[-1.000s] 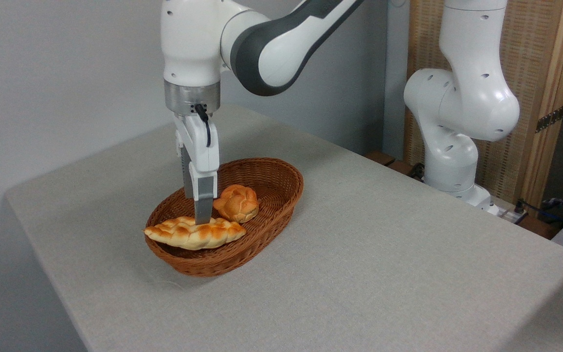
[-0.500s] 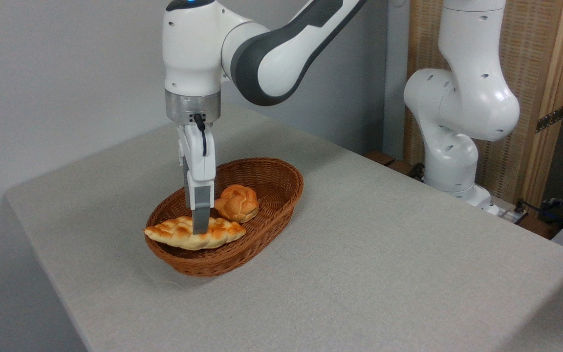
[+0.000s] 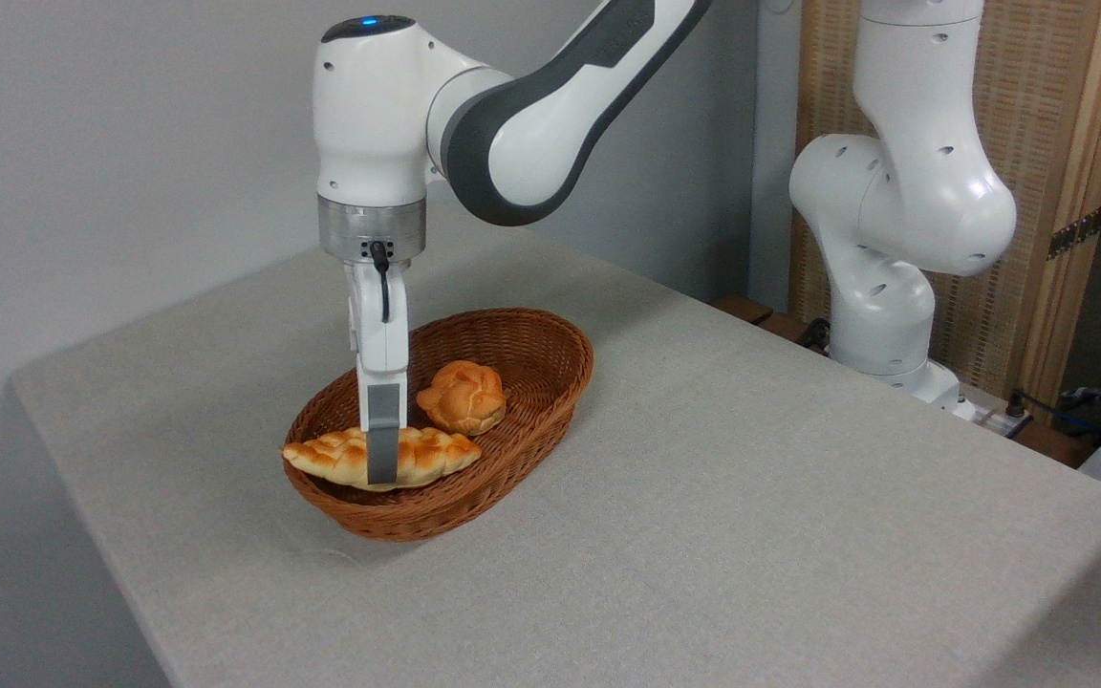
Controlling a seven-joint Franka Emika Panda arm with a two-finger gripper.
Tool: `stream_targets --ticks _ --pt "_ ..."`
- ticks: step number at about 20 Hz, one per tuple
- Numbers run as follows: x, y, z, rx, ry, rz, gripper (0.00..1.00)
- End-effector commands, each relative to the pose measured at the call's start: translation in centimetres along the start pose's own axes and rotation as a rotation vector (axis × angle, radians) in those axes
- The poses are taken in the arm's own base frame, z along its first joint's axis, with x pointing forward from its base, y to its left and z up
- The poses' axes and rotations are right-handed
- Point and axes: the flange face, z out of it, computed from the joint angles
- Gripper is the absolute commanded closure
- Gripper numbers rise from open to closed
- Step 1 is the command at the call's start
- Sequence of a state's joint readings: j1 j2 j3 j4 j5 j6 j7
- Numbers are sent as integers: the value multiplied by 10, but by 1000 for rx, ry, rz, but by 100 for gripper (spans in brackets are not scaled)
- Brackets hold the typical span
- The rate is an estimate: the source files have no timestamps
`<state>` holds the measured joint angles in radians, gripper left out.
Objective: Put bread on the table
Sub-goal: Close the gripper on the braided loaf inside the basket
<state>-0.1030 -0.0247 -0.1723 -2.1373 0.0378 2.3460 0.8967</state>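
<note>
Grey surface [image 3: 703, 497]: we see end effector [image 3: 383, 468] edge-on, covering bread [image 3: 426, 457] middle in basket [image 3: 522, 382]; its opening we can't tell.

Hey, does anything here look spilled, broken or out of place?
Nothing stands out. The braided loaf and the round bun lie whole inside the basket, which sits flat on the table. The gripper is down at the loaf.

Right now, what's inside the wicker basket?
Inside the wicker basket: a braided loaf lying across the front rim, and a round knotted bun behind it. The gripper finger covers the loaf's middle. The basket floor beneath both is hidden.
</note>
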Motion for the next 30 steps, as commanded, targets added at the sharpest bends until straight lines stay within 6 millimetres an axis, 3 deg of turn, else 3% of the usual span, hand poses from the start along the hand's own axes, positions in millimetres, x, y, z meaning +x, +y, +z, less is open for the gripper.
stream_targets --ticks 1,7,9,12,14,15,24,30 --pt "-3 -3 0 21 2 17 0" --pt "-4 6 10 2 -10 19 1" --pt "-4 7 11 -1 -12 20 7" --pt "-3 8 13 -5 -13 23 35" --pt "-1 9 13 -4 -12 28 68" --pt "-1 9 13 -4 -12 28 77" --pt "-2 9 14 -8 -15 28 97" --pt "-2 9 12 -5 -13 28 98"
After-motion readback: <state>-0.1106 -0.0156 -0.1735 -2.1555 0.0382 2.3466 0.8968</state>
